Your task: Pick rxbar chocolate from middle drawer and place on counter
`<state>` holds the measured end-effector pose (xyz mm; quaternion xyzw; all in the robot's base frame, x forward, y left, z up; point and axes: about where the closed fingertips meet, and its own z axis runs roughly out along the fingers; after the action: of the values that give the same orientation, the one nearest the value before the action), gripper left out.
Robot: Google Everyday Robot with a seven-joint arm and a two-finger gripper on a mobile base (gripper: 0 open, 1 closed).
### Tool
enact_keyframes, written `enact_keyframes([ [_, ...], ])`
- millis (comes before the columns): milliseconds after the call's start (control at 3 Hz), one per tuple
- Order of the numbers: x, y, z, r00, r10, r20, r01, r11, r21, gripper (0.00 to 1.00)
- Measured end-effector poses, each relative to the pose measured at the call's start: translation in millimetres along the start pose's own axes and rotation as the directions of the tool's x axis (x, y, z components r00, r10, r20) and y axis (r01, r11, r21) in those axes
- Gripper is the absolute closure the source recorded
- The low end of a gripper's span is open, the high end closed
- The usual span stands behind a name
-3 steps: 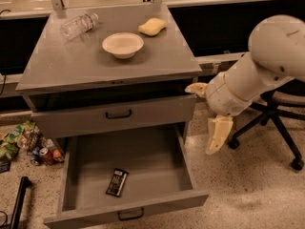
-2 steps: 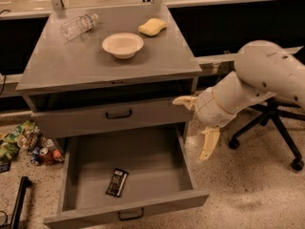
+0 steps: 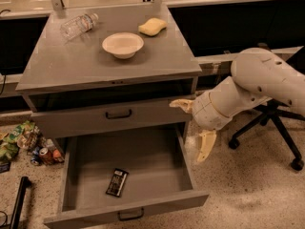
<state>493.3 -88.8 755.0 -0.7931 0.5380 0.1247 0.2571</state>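
Leftward over 1 second, the pincer point(image 3: 195, 125) has drifted to the open middle drawer's point(image 3: 143, 156) right rim, seemingly released and empty. Reaching step: next, descend left onto the rxbar chocolate point(image 3: 117, 182) lying near the drawer's front, before the counter point(image 3: 157, 56).

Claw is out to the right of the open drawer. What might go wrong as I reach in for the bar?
1. The open claw hangs just outside the middle drawer's right wall; swinging in low may clip it.
2. The rxbar chocolate lies flat on the drawer floor, so the claw may skid over it.
3. A bowl, sponge and bottle sit on the counter's back half; set down nearer the front.
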Motion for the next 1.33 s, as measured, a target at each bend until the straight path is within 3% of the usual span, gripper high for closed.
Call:
enact_keyframes([
  [333,-5.6,26.4,39.9,0.989,-0.129,0.075,0.134,0.9881,-0.074,0.00],
  [667,-21.7,56.6,78.3,0.947,-0.286,0.145,0.306,0.9413,-0.143,0.00],
  [1000,-24.4,62.3,83.1,0.938,-0.308,0.156,0.331,0.9312,-0.152,0.00],
  [1333,-24.2,61.8,82.7,0.939,-0.306,0.155,0.329,0.9322,-0.152,0.00],
])
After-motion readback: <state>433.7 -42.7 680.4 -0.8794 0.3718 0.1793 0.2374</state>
